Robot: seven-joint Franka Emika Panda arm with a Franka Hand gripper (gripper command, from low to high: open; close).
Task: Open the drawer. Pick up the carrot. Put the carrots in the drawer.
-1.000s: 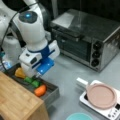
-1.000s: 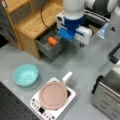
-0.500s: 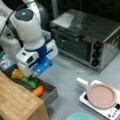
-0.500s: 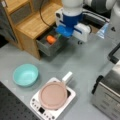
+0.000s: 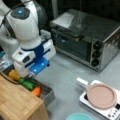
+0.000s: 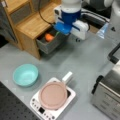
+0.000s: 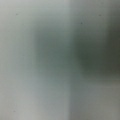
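The drawer (image 5: 49,96) (image 6: 49,46) stands pulled out from the wooden cabinet (image 5: 17,103) (image 6: 34,23). The orange carrot (image 5: 36,91) (image 6: 49,37) lies inside it near the front panel. A green item (image 5: 27,84) and a yellow item (image 5: 14,74) lie further back in the same drawer. My gripper (image 5: 31,74) (image 6: 59,32), white with a blue mount, hangs just above the drawer's back part, apart from the carrot. Its fingertips are mostly hidden by the hand. The wrist view gives only a grey blur.
A silver toaster oven (image 5: 85,40) (image 6: 107,95) stands on the grey table. A pink pan (image 5: 101,96) (image 6: 53,95) rests on a white cooker. A teal bowl (image 6: 25,74) (image 5: 80,117) sits near the cabinet's front.
The arm has lifted a little, toward the cabinet. The carrot has stayed lying in the drawer.
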